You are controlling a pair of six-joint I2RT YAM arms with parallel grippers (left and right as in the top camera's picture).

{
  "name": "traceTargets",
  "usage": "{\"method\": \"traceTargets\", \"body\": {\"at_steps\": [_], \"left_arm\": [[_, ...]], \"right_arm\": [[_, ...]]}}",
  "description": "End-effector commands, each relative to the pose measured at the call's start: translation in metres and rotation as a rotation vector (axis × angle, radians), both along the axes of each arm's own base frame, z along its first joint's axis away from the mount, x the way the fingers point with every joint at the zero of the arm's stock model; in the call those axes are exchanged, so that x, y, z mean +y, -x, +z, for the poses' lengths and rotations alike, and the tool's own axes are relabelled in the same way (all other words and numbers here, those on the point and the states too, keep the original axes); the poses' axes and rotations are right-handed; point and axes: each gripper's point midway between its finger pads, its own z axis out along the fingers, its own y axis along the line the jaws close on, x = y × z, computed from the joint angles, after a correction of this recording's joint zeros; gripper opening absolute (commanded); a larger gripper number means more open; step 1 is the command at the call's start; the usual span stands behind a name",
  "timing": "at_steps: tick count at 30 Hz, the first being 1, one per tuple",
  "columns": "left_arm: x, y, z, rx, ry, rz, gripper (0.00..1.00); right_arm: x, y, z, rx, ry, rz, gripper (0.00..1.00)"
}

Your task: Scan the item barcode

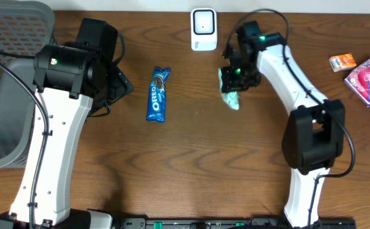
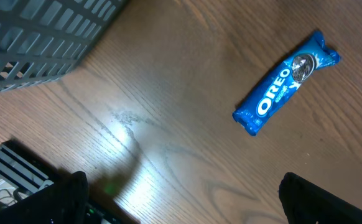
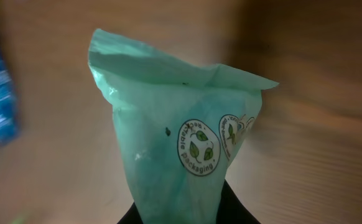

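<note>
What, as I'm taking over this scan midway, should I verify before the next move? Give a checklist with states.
1. Right gripper shut on pouch: ok.
2. Pouch close to scanner: ok, just beside it in the overhead view.
3. Barcode turned to scanner: cannot tell; the right wrist view shows only logos.
4. Left gripper open and empty: ok.
5. Oreo bar apart from both grippers: ok.
</note>
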Motion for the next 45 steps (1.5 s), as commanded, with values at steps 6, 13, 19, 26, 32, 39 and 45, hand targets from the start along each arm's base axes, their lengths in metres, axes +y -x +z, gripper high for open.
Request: {"method": "traceTargets", "body": {"at_steps": [6, 13, 19, 26, 32, 39, 45], "left_arm": [[0.004, 0.000, 0.000, 0.002, -0.020, 0.012, 0.98], [0.004, 0.000, 0.000, 0.002, -0.020, 0.012, 0.98], [0.004, 0.000, 0.000, 0.002, -0.020, 0.012, 0.98], [0.004, 0.000, 0.000, 0.002, -0.020, 0.012, 0.98], [0.004, 0.000, 0.000, 0.002, -0.020, 0.012, 0.98], [0.004, 0.000, 0.000, 0.002, -0.020, 0.012, 0.98], [0.004, 0.000, 0.000, 0.002, -0.020, 0.012, 0.98]], "right_arm": [[-0.013, -0.008, -0.001, -0.250, 0.494, -0.086, 0.13], [0.034, 0.005, -0.021, -0.283, 0.401, -0.073, 0.79], [0.028, -0.004, 0.008, -0.256, 0.352, -0.129, 0.96], [0.005, -0.018, 0.016, -0.091, 0.055, -0.186, 0.92], [-0.019, -0.020, 0.008, -0.029, -0.037, -0.209, 0.36], [0.007, -0.024, 0.010, -0.049, -0.122, -0.170, 0.12], [0.023, -0.018, 0.003, -0.045, -0.113, -0.135, 0.09]]}}
